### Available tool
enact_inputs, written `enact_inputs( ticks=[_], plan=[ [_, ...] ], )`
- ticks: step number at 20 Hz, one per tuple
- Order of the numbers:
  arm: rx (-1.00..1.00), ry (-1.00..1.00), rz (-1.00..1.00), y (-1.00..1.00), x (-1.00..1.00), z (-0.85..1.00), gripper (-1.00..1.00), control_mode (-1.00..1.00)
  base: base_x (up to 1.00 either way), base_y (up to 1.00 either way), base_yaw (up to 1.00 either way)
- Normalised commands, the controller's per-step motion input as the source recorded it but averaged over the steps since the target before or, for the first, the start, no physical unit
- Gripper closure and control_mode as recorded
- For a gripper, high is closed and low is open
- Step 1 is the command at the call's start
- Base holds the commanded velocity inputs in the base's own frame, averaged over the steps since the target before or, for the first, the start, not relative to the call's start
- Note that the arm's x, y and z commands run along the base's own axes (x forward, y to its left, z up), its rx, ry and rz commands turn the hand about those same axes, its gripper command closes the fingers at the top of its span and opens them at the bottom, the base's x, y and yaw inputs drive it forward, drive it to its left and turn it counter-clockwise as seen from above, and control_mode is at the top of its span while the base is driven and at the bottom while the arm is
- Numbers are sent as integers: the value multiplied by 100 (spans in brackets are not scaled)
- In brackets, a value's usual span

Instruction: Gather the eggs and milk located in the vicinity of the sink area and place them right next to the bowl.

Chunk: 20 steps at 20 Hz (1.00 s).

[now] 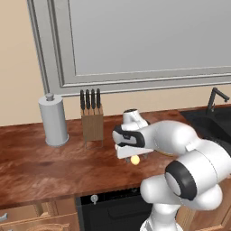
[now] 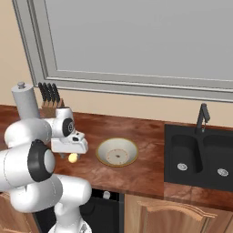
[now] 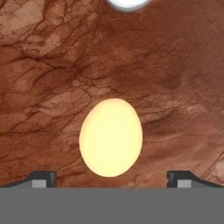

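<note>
The two-finger gripper point(image 3: 111, 178) stands open above the yellowish tan egg point(image 3: 111, 138), which lies on the brown wooden counter point(image 3: 52, 65), left of the cream-beige bowl point(image 2: 117, 152).

White egg point(image 3: 127, 3): cut off by the hand view's top edge, only its lower curve showing. Bowl point(image 1: 159, 154): almost wholly hidden behind the arm in the left base view. Sink point(image 1: 212, 122): cropped by that view's right edge. Yellowish egg point(image 1: 135, 159): fully visible in the hand view.
</note>
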Motion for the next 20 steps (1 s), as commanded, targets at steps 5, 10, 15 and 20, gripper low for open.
enact_inputs(
  ticks=[5, 10, 15, 20],
  plan=[
    [0, 0, -3, 0, 18, -8, -100, -100, 0, 0, 0],
    [0, 0, -2, 0, 19, -10, -100, -100, 0, 0, 0],
    [0, 0, -1, 0, 1, -17, -100, -100, 0, 0, 0],
    [0, 0, -1, 0, 0, -17, -100, -100, 0, 0, 0]
  ],
)
